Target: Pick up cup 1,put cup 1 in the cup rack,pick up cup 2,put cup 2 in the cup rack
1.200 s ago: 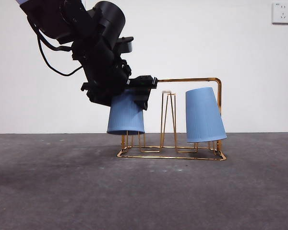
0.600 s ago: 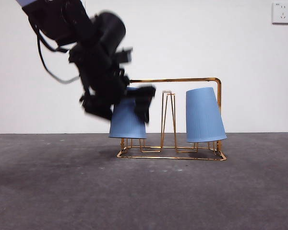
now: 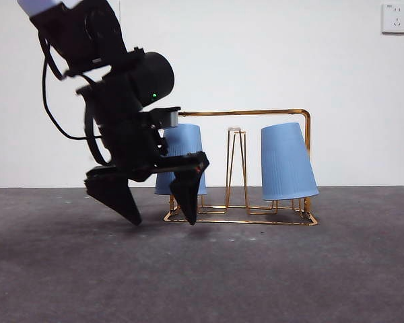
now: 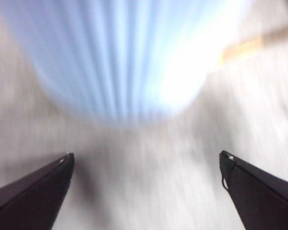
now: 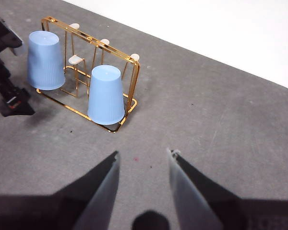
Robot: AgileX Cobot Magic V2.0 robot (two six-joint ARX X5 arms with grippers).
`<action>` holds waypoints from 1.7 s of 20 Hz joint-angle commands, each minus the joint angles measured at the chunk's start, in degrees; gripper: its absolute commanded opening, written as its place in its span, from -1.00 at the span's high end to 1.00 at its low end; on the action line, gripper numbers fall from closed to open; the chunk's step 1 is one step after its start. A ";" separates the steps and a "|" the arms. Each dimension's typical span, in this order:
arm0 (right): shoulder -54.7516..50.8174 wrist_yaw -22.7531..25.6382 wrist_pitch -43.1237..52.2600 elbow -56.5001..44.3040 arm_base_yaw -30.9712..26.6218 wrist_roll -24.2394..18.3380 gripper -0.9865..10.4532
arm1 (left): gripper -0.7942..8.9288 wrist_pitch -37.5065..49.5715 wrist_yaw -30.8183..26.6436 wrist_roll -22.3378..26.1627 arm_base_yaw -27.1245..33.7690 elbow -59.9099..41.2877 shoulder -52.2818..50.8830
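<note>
The gold wire cup rack (image 3: pixel 269 112) stands mid-table with two blue ribbed cups upside down on its pegs, one at the left (image 3: pixel 186 142) and one at the right (image 3: pixel 286 161). My left gripper (image 3: pixel 163 219) is open and empty, low in front of the left cup, its tips near the table. In the left wrist view the left cup (image 4: pixel 120 57) is blurred, beyond the open jaws (image 4: pixel 146 160). My right gripper (image 5: pixel 142 154) is partly shut and empty, well away from the rack (image 5: pixel 113 48), and sees both cups (image 5: pixel 45 60) (image 5: pixel 105 93).
The grey table (image 3: pixel 269 276) runs back to a white wall with a socket (image 3: pixel 396 18) at the top right. The left arm's dark body (image 3: pixel 114 101) hangs over the rack's left side. An empty peg (image 3: pixel 236 165) stands between the cups.
My left gripper has let go of the left cup, opened, and dropped down and away from it. The cup now rests lower and straighter on its peg. The right cup has not moved.
</note>
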 commanded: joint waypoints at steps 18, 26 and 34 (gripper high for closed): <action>-0.02 -16.00 -9.99 -0.46 0.00 3.85 0.72 | 0.70 -26.47 13.84 0.83 -10.10 -0.07 -45.79; 0.07 -29.55 -10.25 -0.46 0.00 3.80 0.85 | 0.85 -28.30 13.86 0.63 -13.22 -0.07 -54.01; 0.07 -24.28 -15.02 -0.44 0.00 3.80 0.82 | 0.84 -29.09 13.62 0.70 -13.22 -0.07 -54.18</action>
